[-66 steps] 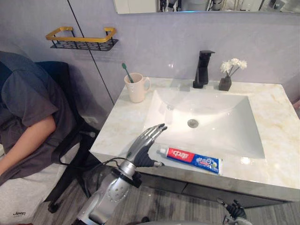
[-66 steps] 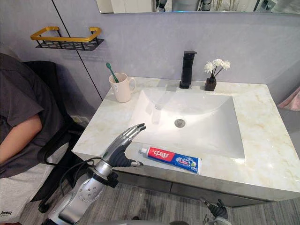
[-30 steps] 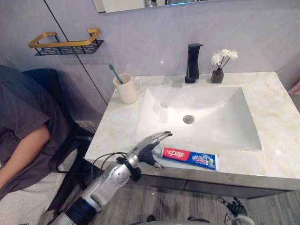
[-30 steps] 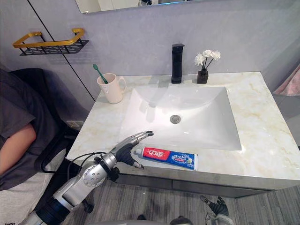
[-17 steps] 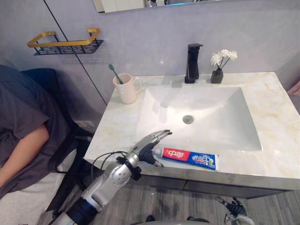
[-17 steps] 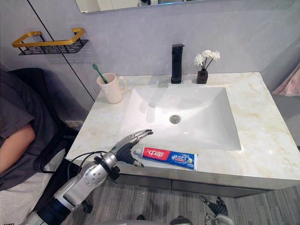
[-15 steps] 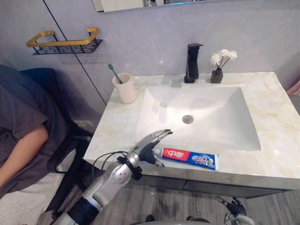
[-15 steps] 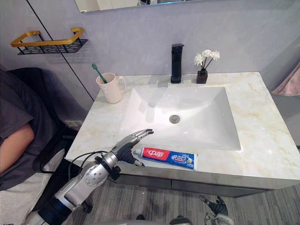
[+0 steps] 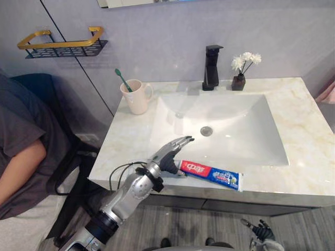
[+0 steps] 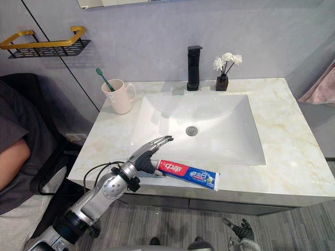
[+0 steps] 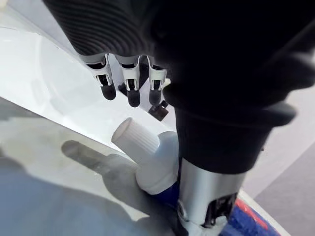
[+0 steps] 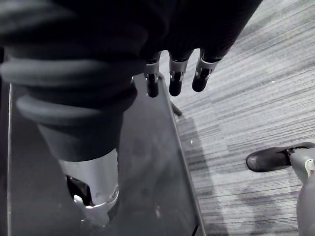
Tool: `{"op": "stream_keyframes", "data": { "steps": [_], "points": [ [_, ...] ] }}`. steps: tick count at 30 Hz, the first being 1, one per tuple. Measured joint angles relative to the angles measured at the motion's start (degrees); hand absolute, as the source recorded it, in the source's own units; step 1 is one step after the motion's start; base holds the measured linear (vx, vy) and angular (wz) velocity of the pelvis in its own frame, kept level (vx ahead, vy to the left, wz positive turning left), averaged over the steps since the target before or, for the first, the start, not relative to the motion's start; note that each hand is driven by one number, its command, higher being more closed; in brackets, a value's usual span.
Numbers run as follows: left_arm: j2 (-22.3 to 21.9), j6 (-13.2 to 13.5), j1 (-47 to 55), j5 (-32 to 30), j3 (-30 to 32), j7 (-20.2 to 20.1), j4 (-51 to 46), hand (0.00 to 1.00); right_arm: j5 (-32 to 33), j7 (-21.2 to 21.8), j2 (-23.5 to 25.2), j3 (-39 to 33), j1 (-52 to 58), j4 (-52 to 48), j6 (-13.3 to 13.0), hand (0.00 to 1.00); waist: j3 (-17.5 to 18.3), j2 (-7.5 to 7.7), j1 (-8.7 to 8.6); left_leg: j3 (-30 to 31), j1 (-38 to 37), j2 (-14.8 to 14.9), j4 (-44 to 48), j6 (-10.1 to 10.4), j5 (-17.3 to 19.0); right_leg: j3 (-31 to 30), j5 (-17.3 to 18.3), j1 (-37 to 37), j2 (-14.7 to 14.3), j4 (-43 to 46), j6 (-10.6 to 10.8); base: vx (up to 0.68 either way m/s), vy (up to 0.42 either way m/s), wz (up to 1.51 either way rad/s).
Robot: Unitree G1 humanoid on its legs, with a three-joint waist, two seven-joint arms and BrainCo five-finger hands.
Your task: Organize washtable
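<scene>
Thumb of left hand (image 9: 166, 157) has closed against toothpaste (image 9: 212, 174) cap end.

To my left, a person in a grey shirt (image 9: 23, 130) sits on a dark blue chair (image 9: 39, 86). A black wire shelf with a gold rail (image 9: 60, 46) hangs on the grey wall. Ahead of me, a black faucet (image 9: 211, 67) stands just beside a small dark vase of white flowers (image 9: 239, 73). Grey wood-grain floor (image 9: 209, 222) lies below.
</scene>
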State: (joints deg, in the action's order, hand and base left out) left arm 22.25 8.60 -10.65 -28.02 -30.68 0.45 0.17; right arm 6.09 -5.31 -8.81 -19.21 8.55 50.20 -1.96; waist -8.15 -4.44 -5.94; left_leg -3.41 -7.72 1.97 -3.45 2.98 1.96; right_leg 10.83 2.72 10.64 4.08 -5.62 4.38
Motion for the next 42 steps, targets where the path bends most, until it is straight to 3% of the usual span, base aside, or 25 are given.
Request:
{"op": "stream_keyframes", "data": {
  "steps": [11, 15, 17, 26, 39, 42],
  "points": [
    [1.1, 1.5, -7.0, -11.1, -5.5, 0.2, 6.8, 1.0, 0.0, -0.1, -0.2, 0.0, 0.2, 0.0, 0.0, 0.0, -0.1, 0.12, -1.18, -1.1, 0.1, 0.0, -0.5, 0.0, 0.0, -0.6, -0.2, -0.8, 0.0, 0.0, 0.1, -0.02, -0.015, -0.04],
    [0.9, 1.2, -9.0, -12.7, -6.4, 0.7, 7.5, 1.0, 0.0, -0.1, -0.2, 0.1, -0.1, 0.0, 0.0, 0.0, -0.2, 0.25, -1.52, -1.4, 0.0, 0.0, -0.5, 0.0, 0.0, -0.6, -0.2, -0.9, 0.1, 0.0, 0.2, -0.02, -0.016, -0.05],
    [0.8, 0.8, -9.4, -13.2, -6.4, 0.7, 8.1, 1.0, 0.0, -0.1, -0.2, 0.1, -0.3, 0.0, 0.0, 0.0, -0.2, 0.23, -2.6, -1.5, 0.0, 0.0, -0.5, 0.0, 0.0, -0.6, -0.2, -0.8, 0.1, 0.0, 0.2, 0.0, 0.0, 0.0],
    [-0.1, -0.3, -9.3, -12.8, -6.1, 0.6, 8.6, 1.0, 0.1, -0.8, -0.2, 0.0, -0.3, 0.0, 0.0, 0.0, -0.4, -0.56, -2.68, -1.7, -0.1, 0.1, 0.4, 0.6, 0.4, -0.9, -0.2, -0.6, 0.1, 0.0, 0.2, -0.02, -0.016, -0.02],
    [-4.7, -1.8, 2.8, 6.8, 2.6, 1.2, 1.3, 1.0, 0.6, -1.2, 1.8, -2.0, 0.7, 0.1, 0.0, 0.0, -0.3, -0.85, -2.35, -3.3, -0.1, 0.4, 0.9, 0.5, 0.7, -2.3, -0.2, -0.9, 0.0, 0.6, 0.2, -0.03, -0.015, -0.05],
    [-5.4, -2.0, 5.5, 10.9, 4.4, 1.7, -1.8, 1.0, 1.6, -1.7, 2.3, -4.3, 1.0, 0.1, 0.1, 0.0, -0.1, -0.89, -1.39, -4.6, -0.1, 0.8, 2.5, 0.2, 2.1, -3.5, -0.2, -0.9, -0.3, 0.7, 0.2, -0.04, -0.012, -0.24]
  ]
}}
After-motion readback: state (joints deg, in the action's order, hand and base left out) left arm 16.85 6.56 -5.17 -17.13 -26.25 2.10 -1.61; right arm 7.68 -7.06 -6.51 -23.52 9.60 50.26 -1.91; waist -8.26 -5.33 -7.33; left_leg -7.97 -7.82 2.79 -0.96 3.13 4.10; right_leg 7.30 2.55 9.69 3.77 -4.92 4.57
